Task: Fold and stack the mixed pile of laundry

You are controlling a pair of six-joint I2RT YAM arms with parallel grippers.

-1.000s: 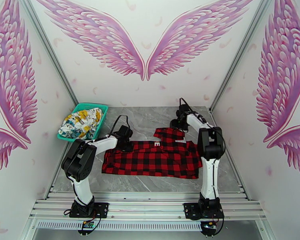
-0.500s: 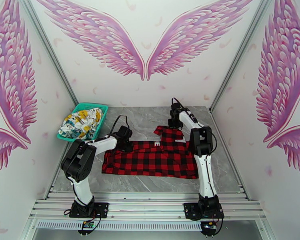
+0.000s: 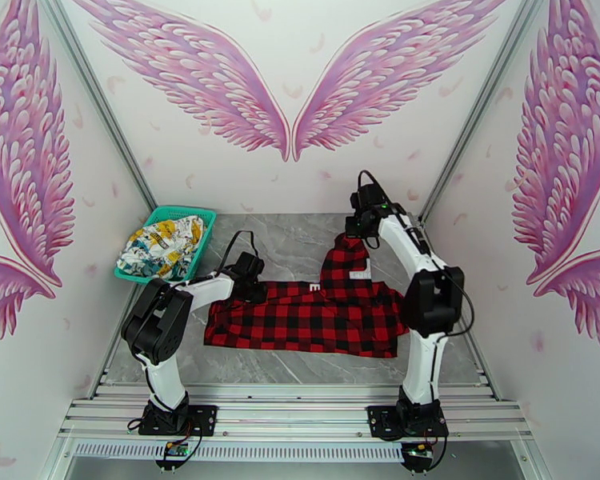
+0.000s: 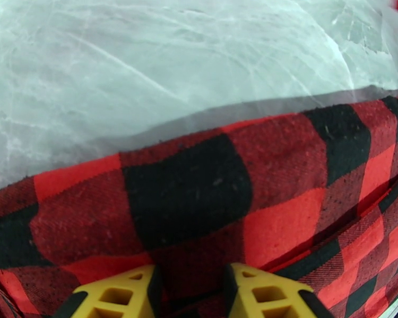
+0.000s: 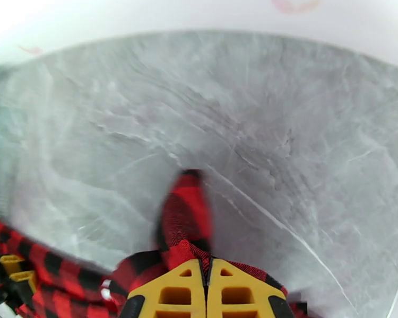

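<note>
While gripping the red-and-black plaid garment (image 3: 308,318) in two places, holds one corner up.
Clenches the far corner in the right end effector (image 3: 358,230), lifted off the grey counter (image 3: 292,238); pinches the far-left edge in the left end effector (image 3: 250,291), low against the counter, the rest lying flat. Shows the white cartoon-print garment (image 3: 160,246) crumpled in the teal basket (image 3: 206,211), far left.

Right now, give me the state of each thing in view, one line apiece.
Plaid garment: mostly flat on the table, far right part pulled up.
Basket: upright, not empty.
White garment: crumpled in the Basket.
Left fingers: closed on the Plaid garment's far left edge.
Right fingers: shut on the raised part.
</note>
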